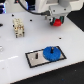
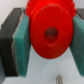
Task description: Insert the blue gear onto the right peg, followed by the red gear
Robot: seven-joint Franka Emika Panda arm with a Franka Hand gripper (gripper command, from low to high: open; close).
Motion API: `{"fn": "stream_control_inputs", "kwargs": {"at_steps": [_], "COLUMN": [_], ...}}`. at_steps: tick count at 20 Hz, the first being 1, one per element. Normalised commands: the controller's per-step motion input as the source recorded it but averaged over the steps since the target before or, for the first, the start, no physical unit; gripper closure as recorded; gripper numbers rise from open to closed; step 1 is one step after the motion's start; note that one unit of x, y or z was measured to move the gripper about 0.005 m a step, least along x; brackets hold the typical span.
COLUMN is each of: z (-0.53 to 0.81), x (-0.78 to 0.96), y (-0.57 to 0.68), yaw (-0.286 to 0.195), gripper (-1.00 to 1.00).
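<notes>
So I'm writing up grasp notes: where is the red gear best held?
Across its hub, as now: the gripper pads clamp opposite sides of the red gear's hub, coming from above. That leaves the centre hole free for the right peg, already carrying the blue gear.

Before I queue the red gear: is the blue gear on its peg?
On: the blue gear lies flat on the black plate at its right end; the peg's tip shows through its centre hole.

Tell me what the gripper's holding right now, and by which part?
The red gear, pinched by its hub between the gripper's two fingers.
</notes>
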Motion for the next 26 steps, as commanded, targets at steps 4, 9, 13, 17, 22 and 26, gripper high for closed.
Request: {"fn": "stream_control_inputs", "kwargs": {"at_steps": [4, 9, 13, 17, 22, 26], "z": [0.56, 0.55, 0.55, 0.53, 0.5, 0.41], "x": [0.41, 0.54, 0.64, 0.68, 0.71, 0.76], "y": [-0.05, -0.14, -0.22, -0.23, -0.21, -0.21], "yaw": [0.0, 0.0, 0.0, 0.0, 0.0, 0.0], "gripper": [1.0, 1.0, 1.0, 1.0, 1.0, 1.0]}}
